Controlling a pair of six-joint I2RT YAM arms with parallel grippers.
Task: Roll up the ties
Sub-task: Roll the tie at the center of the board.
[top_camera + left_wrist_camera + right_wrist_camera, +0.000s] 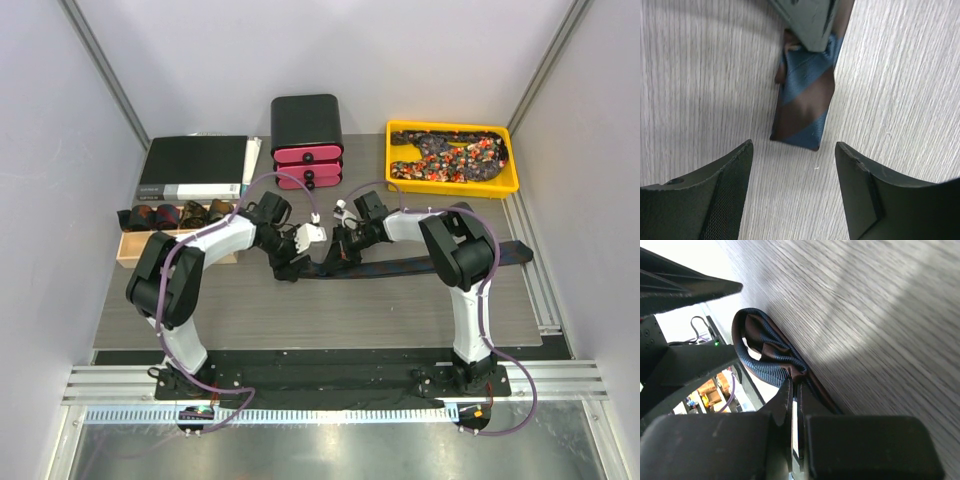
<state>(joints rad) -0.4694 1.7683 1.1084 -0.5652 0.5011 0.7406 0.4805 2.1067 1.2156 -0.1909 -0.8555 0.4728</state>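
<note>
A blue-and-brown striped tie (420,266) lies stretched across the middle of the table, its right end reaching the table's right side. Its left end is folded back into a short flat wad (802,112). My right gripper (796,385) is shut on that fold, pinching the looped fabric (767,357); in the top view the right gripper (337,250) sits at the tie's left end. My left gripper (794,147) stands open just short of the wad, nothing between its fingers (730,175). From above, the left gripper (295,264) is right beside the right one.
A yellow tray (452,184) of speckled ties sits back right. A black-and-pink drawer box (307,140) is back centre, a black binder (195,166) back left. A wooden box (135,252) with several rolled ties stands at the left.
</note>
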